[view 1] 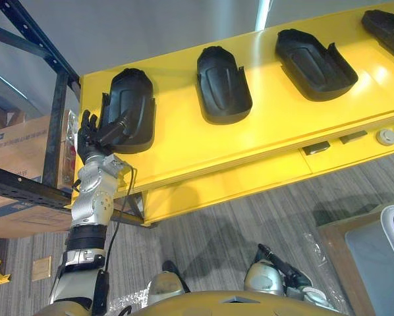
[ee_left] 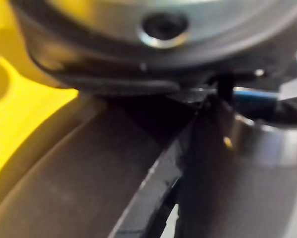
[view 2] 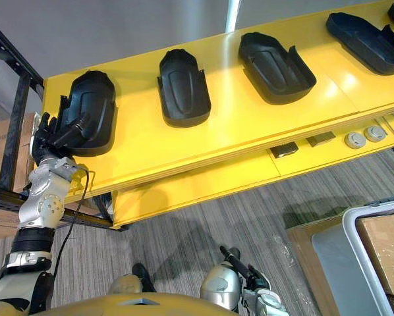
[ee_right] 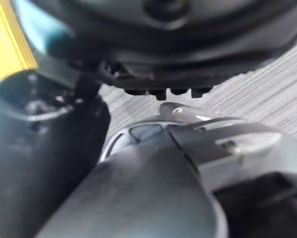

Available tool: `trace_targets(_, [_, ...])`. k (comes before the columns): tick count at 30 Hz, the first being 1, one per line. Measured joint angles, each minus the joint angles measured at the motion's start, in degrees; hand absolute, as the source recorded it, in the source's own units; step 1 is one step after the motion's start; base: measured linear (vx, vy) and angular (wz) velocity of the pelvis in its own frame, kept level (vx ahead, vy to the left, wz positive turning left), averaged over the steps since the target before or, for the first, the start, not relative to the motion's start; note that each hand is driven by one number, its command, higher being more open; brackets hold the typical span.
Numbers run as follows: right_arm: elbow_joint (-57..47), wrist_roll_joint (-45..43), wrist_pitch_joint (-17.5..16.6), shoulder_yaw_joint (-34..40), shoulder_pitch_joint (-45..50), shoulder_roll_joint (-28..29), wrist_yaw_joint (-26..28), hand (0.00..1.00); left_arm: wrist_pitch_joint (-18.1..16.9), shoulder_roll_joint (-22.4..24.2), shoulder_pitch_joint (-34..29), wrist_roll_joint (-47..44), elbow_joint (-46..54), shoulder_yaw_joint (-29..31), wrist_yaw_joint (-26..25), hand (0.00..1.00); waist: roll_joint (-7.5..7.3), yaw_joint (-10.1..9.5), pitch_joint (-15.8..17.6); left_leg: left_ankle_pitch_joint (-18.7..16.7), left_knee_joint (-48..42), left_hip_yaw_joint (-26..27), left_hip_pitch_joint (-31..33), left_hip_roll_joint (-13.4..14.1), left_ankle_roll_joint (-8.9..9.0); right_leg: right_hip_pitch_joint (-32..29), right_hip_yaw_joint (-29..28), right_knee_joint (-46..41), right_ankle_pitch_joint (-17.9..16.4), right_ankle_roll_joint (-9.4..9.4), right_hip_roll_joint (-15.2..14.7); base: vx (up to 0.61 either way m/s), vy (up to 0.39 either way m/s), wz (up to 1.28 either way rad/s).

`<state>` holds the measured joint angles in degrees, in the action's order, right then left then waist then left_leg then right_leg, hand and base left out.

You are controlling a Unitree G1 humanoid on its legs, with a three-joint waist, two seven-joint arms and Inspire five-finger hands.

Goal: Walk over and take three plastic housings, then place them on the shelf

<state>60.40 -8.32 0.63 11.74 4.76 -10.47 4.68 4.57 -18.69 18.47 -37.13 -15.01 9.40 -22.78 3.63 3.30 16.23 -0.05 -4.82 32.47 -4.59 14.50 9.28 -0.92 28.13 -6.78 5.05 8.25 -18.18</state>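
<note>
The black plastic housings lie in a row on the yellow table [view 1: 184,158], hollow side up and well apart from one another. The leftmost housing [view 1: 132,105] sits near the table's left end. The second housing [view 1: 223,85] and third housing [view 1: 313,66] lie further right.

The left hand [view 1: 91,143] is open around the leftmost one at its near left corner. The thumb [view 1: 116,125] lies over into the hollow, the fingers [view 1: 85,126] stand against the outside of the left wall, and the wall is not yet pinched between them. The housing looks to be flat on the table, not yet lifted. The right hand [view 2: 240,263] hangs low by the robot's side, and it is open.

From here these look like thin moulded shells: light, stiff, and smooth enough to slip. A pinch on one wall should carry the weight, though the long body may swing or twist about that corner. A grip nearer the middle of a side wall would likely hold it steadier. The dark metal rack [view 1: 55,125], with a cardboard box [view 1: 19,148] on it, stands just left of the table.
</note>
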Motion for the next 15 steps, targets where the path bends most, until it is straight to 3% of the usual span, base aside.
trace_targets(4, [-0.01, -0.04, -0.01, 0.01, -0.10, 0.00, 0.01, 1.00, 0.64, 0.31, -0.11, 6.21, 1.72, -0.65, -1.96, 1.00, -0.16, 0.14, 0.09, 0.09, 0.02, 0.02, -0.07, 0.03, 0.00, 0.01, 0.01, 0.02, 0.02, -0.01, 0.08, 0.00, 0.000, 0.00])
trace_targets(8, [0.17, -0.10, 0.03, 0.04, 0.07, 0.06, 0.00, 1.00, 4.25, 0.30, -0.96, 14.80, 5.78, -0.48, -6.00, 1.00, -0.87, 0.12, 0.45, 0.10, 0.10, 0.09, -0.58, 0.04, 0.00, 0.67, 0.09, 0.54, 0.15, 0.08, 0.27, 0.00, 0.000, 0.00])
trace_targets(15, [0.91, -1.21, 0.09, 0.79, 0.23, 0.67, 0.04, 1.00, 11.71, 0.36, -3.60, 26.17, 12.23, -1.06, -4.76, 1.00, -0.96, 0.09, 0.30, 0.07, 0.10, 0.32, -1.92, 0.06, 0.03, 3.43, 1.53, 2.45, 0.52, 0.34, 0.57, 0.02, -0.001, 0.05])
